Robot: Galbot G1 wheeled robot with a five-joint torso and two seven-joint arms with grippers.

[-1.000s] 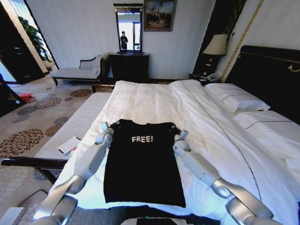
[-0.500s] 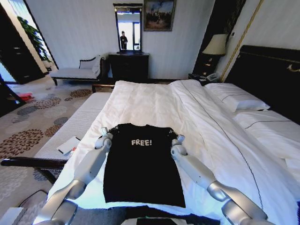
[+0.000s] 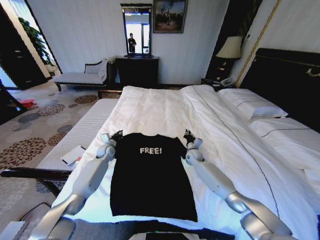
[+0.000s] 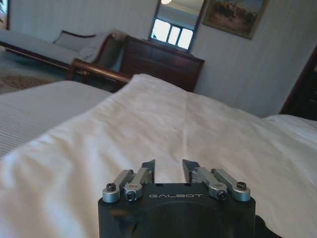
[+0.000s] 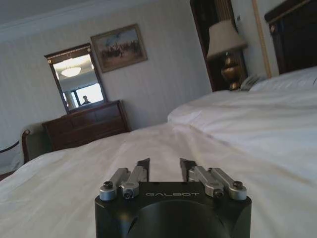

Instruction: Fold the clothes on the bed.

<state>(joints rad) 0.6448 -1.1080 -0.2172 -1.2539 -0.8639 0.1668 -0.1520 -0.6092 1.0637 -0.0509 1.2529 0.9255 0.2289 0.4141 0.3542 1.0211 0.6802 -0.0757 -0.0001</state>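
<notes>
A: Where's the shirt?

B: Black T-shirt point(image 3: 152, 175) flat on the bed point(image 3: 165, 107), "FREE!" up, sleeves out at the sides, body a plain T-shirt shape.

A: Your grippers?

B: My left gripper point(image 3: 117, 135) sits at one shoulder corner, my right gripper point(image 3: 188, 134) at the other. Fingers spread on both, pinching nothing; white duvet point(image 4: 208, 134) ahead.

A: Step?

B: Letting go after laying it flat, I judge. Next needs my right gripper at the sleeve on its side.

Both arms run off the head view's lower edge.
</notes>
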